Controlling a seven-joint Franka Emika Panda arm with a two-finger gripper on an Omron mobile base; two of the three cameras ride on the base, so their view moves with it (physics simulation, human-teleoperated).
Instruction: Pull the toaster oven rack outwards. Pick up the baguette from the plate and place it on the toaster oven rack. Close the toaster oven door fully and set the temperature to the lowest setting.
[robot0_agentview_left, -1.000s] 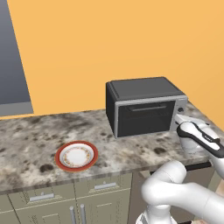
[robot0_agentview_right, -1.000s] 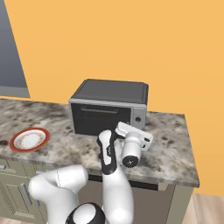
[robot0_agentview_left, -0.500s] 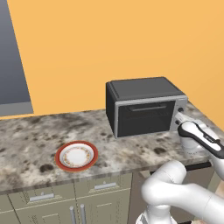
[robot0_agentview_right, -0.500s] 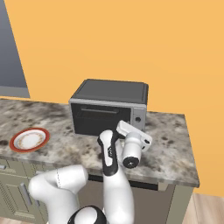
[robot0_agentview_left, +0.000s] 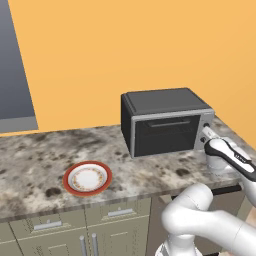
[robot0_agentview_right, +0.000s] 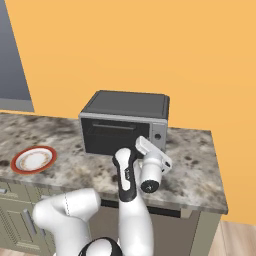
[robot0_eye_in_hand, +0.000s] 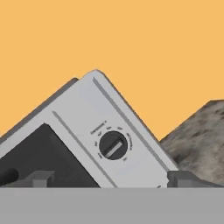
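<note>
While my hand (robot0_eye_in_hand: 111, 178) hangs spread wide before the toaster oven (robot0_agentview_left: 165, 121), I see its knob (robot0_eye_in_hand: 113, 145), apparently untouched, dead ahead.

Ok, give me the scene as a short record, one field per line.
toaster oven: on the counter, against the orange wall
toaster oven door: shut
plate: on the counter left of the oven, nothing on it
knob: on the oven's silver control strip
claw: open, facing that knob, fingertips apart, not touching it
baguette: cannot tell where it is
</note>
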